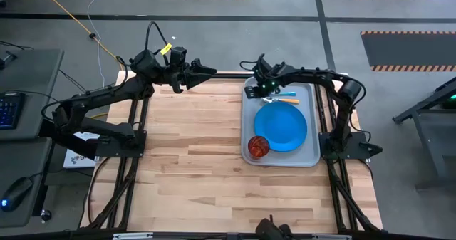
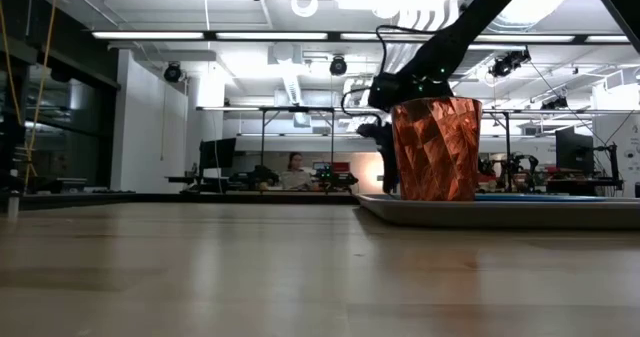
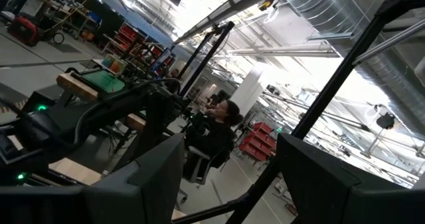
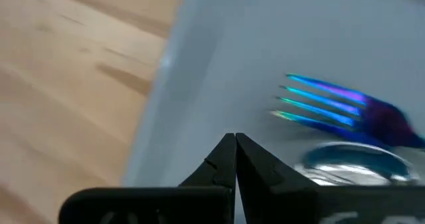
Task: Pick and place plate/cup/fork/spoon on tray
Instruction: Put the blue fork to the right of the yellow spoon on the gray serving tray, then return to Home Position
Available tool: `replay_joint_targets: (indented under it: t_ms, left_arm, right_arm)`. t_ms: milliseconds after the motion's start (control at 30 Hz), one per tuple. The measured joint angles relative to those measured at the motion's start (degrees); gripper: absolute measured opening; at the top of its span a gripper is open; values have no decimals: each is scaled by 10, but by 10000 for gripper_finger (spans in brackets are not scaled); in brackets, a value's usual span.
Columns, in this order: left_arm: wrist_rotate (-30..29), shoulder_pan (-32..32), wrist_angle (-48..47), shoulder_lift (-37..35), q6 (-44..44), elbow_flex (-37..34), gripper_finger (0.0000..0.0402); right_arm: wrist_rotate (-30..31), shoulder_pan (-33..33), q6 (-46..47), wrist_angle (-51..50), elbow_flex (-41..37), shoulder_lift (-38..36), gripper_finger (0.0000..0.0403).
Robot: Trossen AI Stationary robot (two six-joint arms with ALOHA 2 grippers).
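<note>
From above, the tray (image 1: 281, 157) on the tabletop (image 1: 185, 162) carries the plate (image 1: 280, 125), the cup (image 1: 258, 147), and the fork (image 1: 271, 100) and spoon (image 1: 283, 95) at its far end. The right gripper (image 1: 251, 92) hangs there, jaws clenched on nothing; the left gripper (image 1: 208, 70) waits raised, jaws released.

At tabletop height only the cup (image 2: 435, 148) reads clearly.

The right wrist view alone shows the fork's tines (image 4: 319, 103) lying just beside the fingertips (image 4: 234, 159); a careless withdrawal could knock the cutlery askew, I'd say.

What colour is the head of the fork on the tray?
The fork head is iridescent blue with teal tines, lying on the grey tray. The right wrist view shows it best.
</note>
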Motion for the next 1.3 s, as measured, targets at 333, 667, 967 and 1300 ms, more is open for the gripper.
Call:
replay_joint_targets:
  t_ms: [333,667,967,1300]
  left_arm:
    - [0,0,0,0,0,0,229]
    - [0,0,0,0,0,0,229]
    - [12,7,-13,1,9,0,229]
    - [47,4,-93,1,26,0,221]
  right_arm:
    - [64,0,22,9,0,12,0]
    - [89,-2,29,24,0,12,0]
    - [59,-5,-68,19,0,-60,0]
    - [-87,2,-167,11,-51,-242,0]
